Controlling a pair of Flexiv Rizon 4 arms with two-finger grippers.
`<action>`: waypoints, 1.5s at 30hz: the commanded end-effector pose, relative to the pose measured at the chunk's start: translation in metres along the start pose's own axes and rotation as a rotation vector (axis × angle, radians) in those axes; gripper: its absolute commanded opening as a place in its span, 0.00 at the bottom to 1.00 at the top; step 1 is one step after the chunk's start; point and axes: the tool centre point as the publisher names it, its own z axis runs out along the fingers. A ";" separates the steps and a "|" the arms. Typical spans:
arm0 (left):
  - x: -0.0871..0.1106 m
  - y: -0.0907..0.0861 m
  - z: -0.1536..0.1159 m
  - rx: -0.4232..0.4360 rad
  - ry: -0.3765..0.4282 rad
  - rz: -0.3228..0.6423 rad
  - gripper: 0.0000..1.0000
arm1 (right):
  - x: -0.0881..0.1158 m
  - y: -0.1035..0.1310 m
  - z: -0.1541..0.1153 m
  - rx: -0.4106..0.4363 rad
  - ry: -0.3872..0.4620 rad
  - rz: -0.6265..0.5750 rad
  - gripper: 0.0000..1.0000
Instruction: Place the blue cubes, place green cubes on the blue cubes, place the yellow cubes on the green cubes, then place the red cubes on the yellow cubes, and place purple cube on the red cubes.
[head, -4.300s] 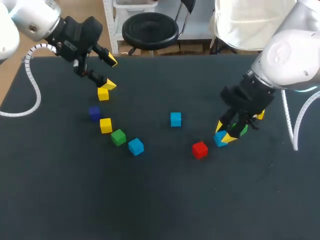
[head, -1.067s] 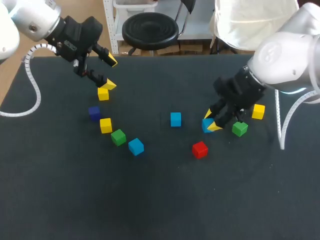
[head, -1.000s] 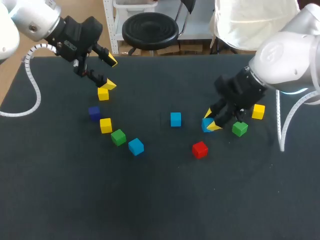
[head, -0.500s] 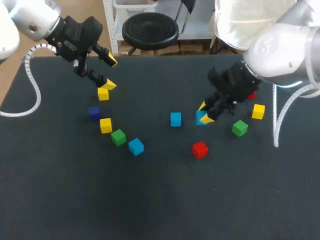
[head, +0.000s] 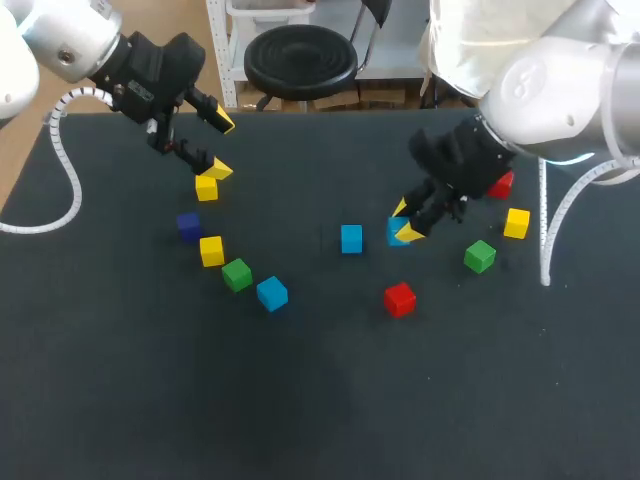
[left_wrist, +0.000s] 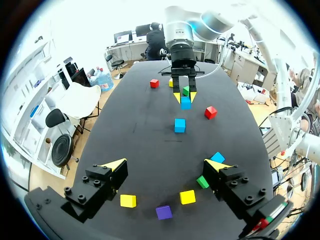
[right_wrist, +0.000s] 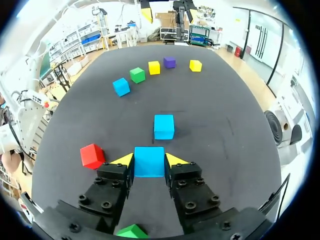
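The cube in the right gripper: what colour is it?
Blue. The cube sits between the right gripper tips, clearest in the right wrist view.

The left arm (head: 70, 40) and right arm (head: 560, 90) have rounded silver-white shells, each trailing a white ribbed hose (head: 58, 140). The left claw (head: 220, 146) and right claw (head: 404, 221) are black and blocky. Their fingers (right_wrist: 112, 180) are studded with round bolt heads and capped with wedge-shaped bright yellow tips.
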 end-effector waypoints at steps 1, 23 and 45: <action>-0.001 0.000 0.000 0.000 0.004 -0.002 1.00 | -0.003 -0.002 0.002 -0.001 -0.003 -0.007 0.00; -0.001 0.000 0.000 0.000 0.004 -0.002 1.00 | 0.000 -0.021 0.039 -0.048 -0.017 -0.003 0.00; -0.001 0.000 0.000 0.000 0.004 -0.002 1.00 | -0.004 -0.017 0.034 -0.031 0.049 0.028 0.00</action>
